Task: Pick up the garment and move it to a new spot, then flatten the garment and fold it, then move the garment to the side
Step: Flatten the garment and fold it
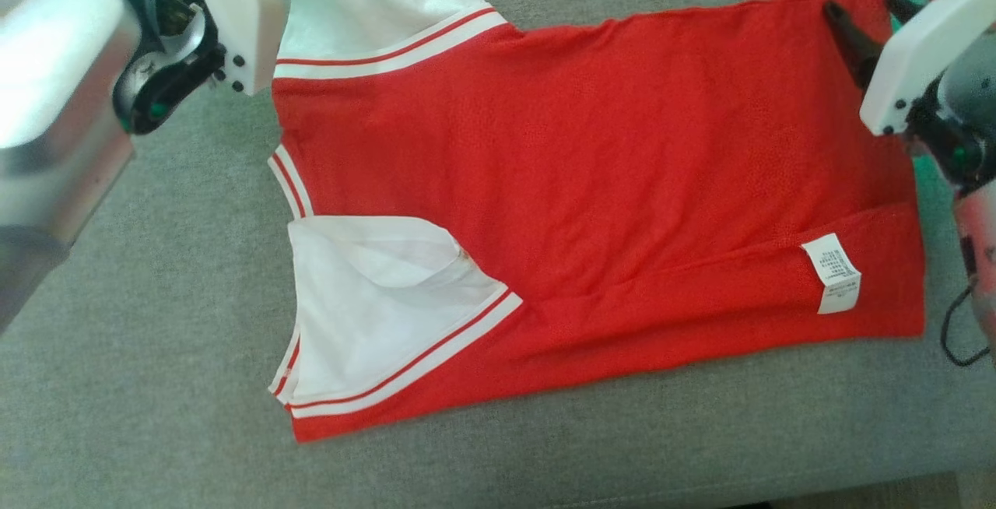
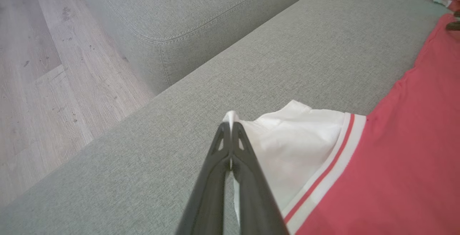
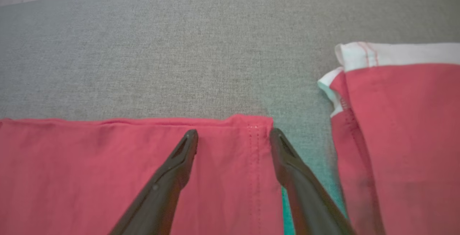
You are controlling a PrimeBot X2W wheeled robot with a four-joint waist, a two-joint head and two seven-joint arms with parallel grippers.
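Plainly, the left claw point(image 2: 231, 120) pinches the garment point(image 2: 395, 156) by its sleeve point(image 2: 294, 138).

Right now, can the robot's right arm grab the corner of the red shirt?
Probably yes. The right gripper is open, its fingers straddling the hem corner of the red shirt, and nothing lies between them and the cloth.

White rectangular care label point(image 1: 832, 272) on red-and-white fabric garment point(image 1: 591, 182), lower right of head view; rows of small dark print, too small to read.
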